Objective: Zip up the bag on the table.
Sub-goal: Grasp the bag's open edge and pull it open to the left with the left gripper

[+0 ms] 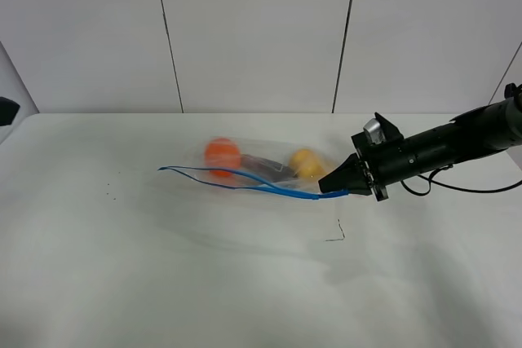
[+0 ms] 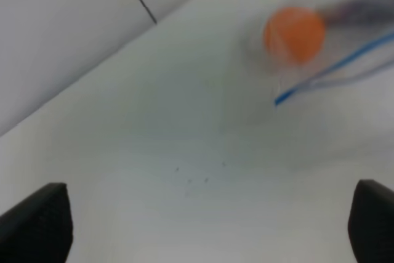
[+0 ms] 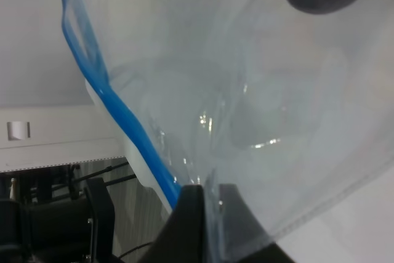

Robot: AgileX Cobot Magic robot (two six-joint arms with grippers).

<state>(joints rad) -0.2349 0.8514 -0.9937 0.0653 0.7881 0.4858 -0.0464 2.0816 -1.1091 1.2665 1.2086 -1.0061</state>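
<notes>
No text, label, brand, number or sign can be read in any of the views. The clear plastic and blue strip of the bag (image 1: 259, 170) show no legible print, and the dark marks (image 1: 338, 231) on the worktop (image 1: 163, 275) are only specks and a thin bent line, not letters. A small pale square (image 3: 18, 130) in the background of the right wrist view is too blurred to tell whether anything stands on it.

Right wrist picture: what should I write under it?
The right gripper pinches the clear bag beside its blue zipper strip.
</notes>
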